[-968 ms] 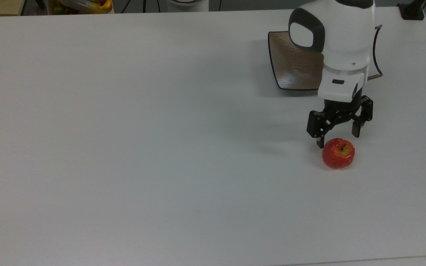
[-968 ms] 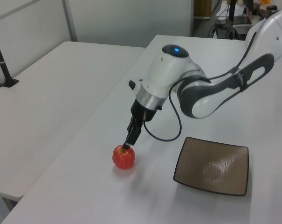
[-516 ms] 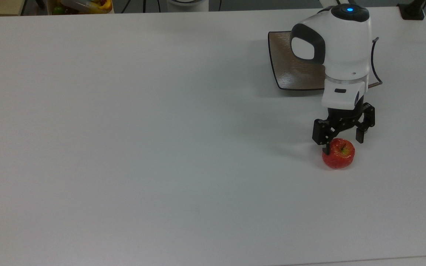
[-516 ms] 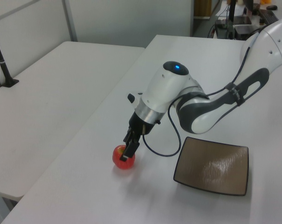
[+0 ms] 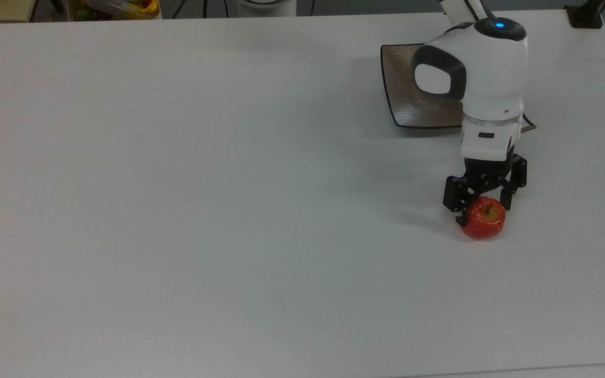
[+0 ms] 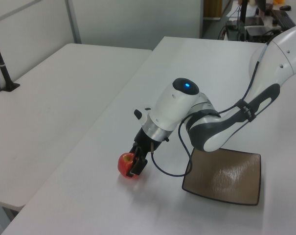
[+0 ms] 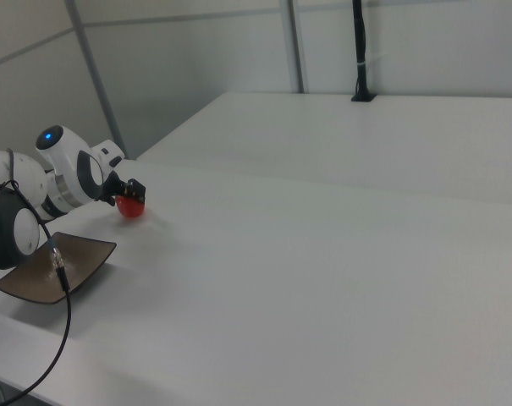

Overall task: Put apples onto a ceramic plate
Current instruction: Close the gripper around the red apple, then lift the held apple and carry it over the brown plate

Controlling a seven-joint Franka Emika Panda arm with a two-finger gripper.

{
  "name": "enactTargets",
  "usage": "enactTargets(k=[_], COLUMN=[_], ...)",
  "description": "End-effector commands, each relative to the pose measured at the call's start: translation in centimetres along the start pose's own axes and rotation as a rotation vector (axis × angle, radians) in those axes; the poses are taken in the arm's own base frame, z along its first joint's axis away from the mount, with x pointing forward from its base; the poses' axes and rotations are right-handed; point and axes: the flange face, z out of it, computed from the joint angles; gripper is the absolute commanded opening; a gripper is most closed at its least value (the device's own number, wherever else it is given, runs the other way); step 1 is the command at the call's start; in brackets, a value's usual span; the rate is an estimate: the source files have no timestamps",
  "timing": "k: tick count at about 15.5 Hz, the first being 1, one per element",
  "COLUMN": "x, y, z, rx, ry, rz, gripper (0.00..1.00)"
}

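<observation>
The apple (image 5: 484,219) sits on the table between the hand's (image 5: 483,206) spread, unclosed fingers.

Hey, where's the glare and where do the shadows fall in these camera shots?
Top view: a bright sheen on the ceramic plate, and a soft arm shadow on the table to the top view's left of the apple. Left view: a pale glare patch on the plate; the gripper darkens the apple's side. Right view: even light, faint shadows.

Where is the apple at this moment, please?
The apple sits on the white table toward the top view's right, between the gripper's open fingers, below the ceramic plate.
</observation>
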Motion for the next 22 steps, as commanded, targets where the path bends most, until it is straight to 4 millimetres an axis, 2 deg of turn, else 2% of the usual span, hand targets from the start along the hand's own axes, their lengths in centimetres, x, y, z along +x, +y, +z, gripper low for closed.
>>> enactTargets(k=[1, 4, 6, 8, 10, 13, 15, 18, 19, 22], x=[0.0, 0.0, -0.1, 0.1, 0.8, 2.4, 2.7, 3.7, 4.0, 3.8], y=[-0.5, -0.4, -0.1, 0.0, 0.5, 1.5, 2.9, 4.2, 5.3, 6.8], z=[0.8, 0.8, 0.9, 0.3, -1.3, -5.6, -7.6, -11.9, -14.7, -20.4], rx=[-0.018, -0.022, -0.024, -0.024, -0.027, -0.02, -0.03, -0.062, -0.079, -0.081], ry=[0.041, 0.042, 0.037, 0.041, 0.048, 0.075, 0.078, 0.049, 0.03, 0.005], rz=[0.007, 0.0, 0.003, 0.006, 0.013, 0.043, 0.062, 0.084, 0.112, 0.16], gripper=[0.84, 0.58, 0.47, 0.47, 0.47, 0.47, 0.48, 0.47, 0.47, 0.47])
